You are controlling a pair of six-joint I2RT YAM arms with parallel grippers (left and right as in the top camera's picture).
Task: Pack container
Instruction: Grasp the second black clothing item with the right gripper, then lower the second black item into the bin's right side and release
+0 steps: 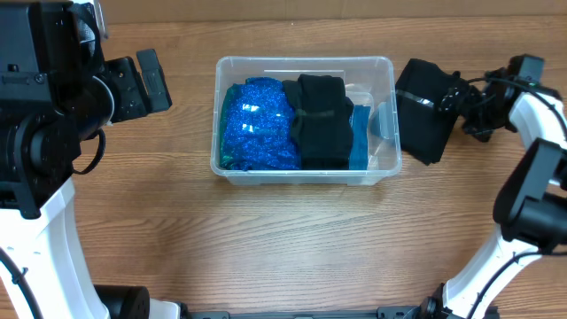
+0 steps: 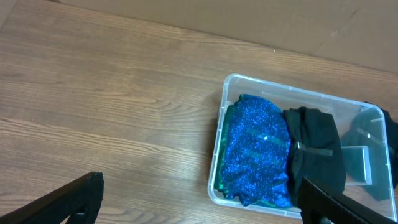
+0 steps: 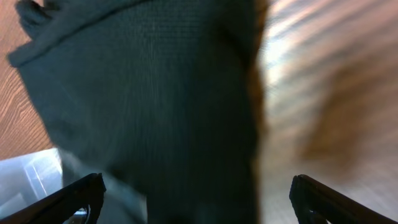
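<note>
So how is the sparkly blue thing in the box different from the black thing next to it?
The blue cloth glitters; the black cloth is dull and plain. The blue cloth fills the left end of the container; the black cloth lies in the middle. A thin band crosses the black cloth; the blue cloth shows thin bands too. Both are soft bundles inside the container.

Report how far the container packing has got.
Done: a blue glittery cloth and a folded black garment lie in the container. In hand: the right gripper has its jaws spread around a second black garment just outside the container's right end. Still to do: that garment must go into the bare right end. The left gripper is open and empty.
</note>
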